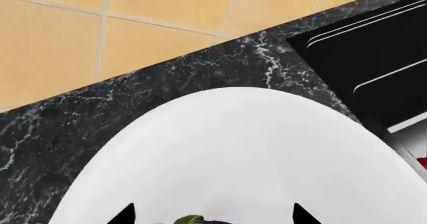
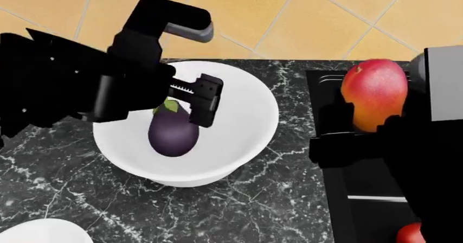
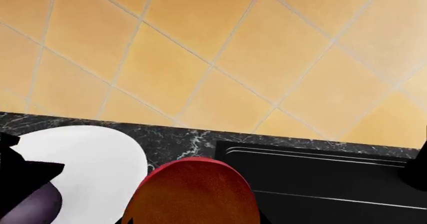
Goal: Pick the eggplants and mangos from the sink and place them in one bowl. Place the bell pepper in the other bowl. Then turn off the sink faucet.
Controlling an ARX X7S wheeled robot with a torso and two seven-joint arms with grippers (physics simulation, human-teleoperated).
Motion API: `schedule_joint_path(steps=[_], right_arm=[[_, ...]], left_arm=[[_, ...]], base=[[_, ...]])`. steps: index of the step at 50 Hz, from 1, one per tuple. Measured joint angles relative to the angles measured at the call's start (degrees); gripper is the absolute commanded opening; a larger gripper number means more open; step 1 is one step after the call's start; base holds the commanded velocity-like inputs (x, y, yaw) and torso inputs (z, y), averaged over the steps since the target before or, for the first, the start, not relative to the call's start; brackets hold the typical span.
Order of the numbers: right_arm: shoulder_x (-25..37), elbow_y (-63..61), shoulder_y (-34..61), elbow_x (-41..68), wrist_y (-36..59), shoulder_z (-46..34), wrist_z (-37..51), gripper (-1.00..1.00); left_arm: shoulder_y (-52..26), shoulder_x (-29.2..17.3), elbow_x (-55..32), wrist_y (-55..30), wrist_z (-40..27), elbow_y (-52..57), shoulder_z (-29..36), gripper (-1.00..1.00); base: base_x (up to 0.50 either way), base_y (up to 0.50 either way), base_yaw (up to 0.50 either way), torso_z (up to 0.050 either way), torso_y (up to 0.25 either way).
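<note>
On the left, a smooth round white bowl is sitting on the veined black marble counter, cradling a glossy purple eggplant; the left gripper is hovering over it, fingers parted, gripping nothing. Rightward, over the dark sink, the right gripper is clamping a red-orange mango aloft.

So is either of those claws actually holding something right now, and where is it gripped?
The right gripper holds a mango by its lower end. The left gripper hangs over the eggplant in the white bowl; it is not gripping it.
</note>
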Motion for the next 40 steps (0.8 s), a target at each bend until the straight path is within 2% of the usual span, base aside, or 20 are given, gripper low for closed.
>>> schedule_joint_path(steps=[7, 15, 22, 28, 34, 40], right_arm=[[-1.6, 6.2, 6.2, -2.2, -0.8, -4.8, -3.0, -1.0], [-4.8, 19.3, 16.6, -6.6, -1.9, -13.9, -10.4, -1.0], [-9.8, 37.4, 27.4, -13.7, -6.4, -25.7, -22.7, -1.0], [-16.7, 57.7, 35.6, -21.0, -14.4, -35.8, -35.7, -1.0], [-24.1, 77.3, 41.3, -27.6, -22.9, -43.2, -47.0, -1.0], [-28.4, 88.4, 43.4, -31.5, -27.4, -47.3, -53.1, -1.0]], left_arm=[[-4.1, -7.4, -1.7, 1.9, -6.0, 9.3, -2.1, 1.0], [-5.8, -21.6, -5.0, 3.5, -16.1, 27.9, -5.4, 1.0], [-4.9, -34.7, -8.4, 5.0, -24.2, 43.8, -7.8, 1.0], [-2.9, -44.2, -10.4, 6.8, -29.0, 54.1, -9.1, 1.0], [-0.7, -51.0, -11.6, 8.9, -31.8, 61.1, -9.8, 1.0], [1.3, -55.4, -11.9, 10.7, -33.5, 65.4, -10.2, 1.0]], base=[[0.0, 0.0, 0.0, 0.0, 0.0], [0.0, 0.0, 0.0, 0.0, 0.0], [0.0, 0.0, 0.0, 0.0, 0.0], [0.0, 0.0, 0.0, 0.0, 0.0], [0.0, 0.0, 0.0, 0.0, 0.0], [0.0, 0.0, 0.0, 0.0, 0.0]])
